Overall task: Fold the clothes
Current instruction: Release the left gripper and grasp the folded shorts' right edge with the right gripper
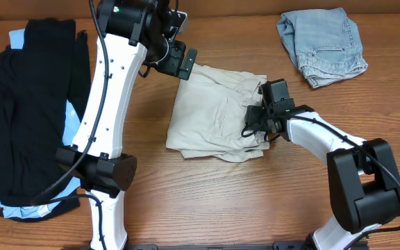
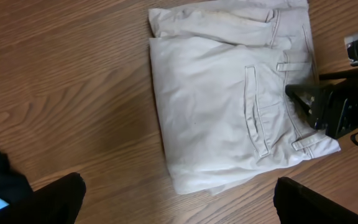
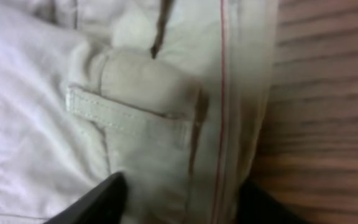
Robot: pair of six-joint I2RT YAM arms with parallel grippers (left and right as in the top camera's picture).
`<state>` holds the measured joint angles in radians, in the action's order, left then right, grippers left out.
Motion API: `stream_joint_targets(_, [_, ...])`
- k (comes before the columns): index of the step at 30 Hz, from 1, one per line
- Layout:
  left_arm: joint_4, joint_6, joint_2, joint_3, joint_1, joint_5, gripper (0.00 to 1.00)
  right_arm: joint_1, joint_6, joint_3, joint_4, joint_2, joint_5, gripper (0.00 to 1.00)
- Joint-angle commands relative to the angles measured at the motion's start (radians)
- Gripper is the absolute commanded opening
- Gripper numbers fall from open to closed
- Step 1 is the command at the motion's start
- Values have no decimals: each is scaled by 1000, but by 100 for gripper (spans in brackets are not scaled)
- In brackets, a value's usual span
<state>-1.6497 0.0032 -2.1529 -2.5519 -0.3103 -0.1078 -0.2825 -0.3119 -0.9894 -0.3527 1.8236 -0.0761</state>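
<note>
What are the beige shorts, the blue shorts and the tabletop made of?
Beige shorts: probably matte cotton twill; soft creases, stitched pocket and belt loops. Blue shorts: apparently faded denim; pale wash, thick seams. Tabletop: wood or wood-look laminate; grain lines show, but which one is unclear.

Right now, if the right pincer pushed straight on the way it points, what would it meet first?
The beige shorts: the right pincer points into them beside a belt loop, with cloth close ahead. It may already be touching them; depth is unclear.
</note>
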Motion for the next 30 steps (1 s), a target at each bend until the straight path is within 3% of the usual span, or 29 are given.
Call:
stream_joint_targets(1, [-1, 19, 12, -14, 3, 14, 100, -26, -3, -2, -5, 27, -133, 47])
stream_joint_targets(2, [-2, 19, 12, -14, 3, 14, 100, -26, -3, -2, -3, 27, -157, 43])
stream_joint_targets(5, [-3, 19, 12, -14, 3, 13, 100, -16, -4, -21, -17, 26, -208, 18])
stream_joint_targets(8, [-7, 19, 12, -14, 2, 13, 100, 22, -4, -58, -31, 26, -326, 4])
stream_joint_targets(14, [-24, 19, 12, -14, 2, 14, 100, 129, -7, -173, -32, 26, -621, 4])
stream_joint_targets(20, [-26, 19, 12, -14, 2, 14, 100, 208, -68, -278, -54, 26, -648, 4])
stream_joint_targets(30, [-25, 19, 12, -14, 2, 13, 100, 201, -47, -280, -237, 27, -221, 4])
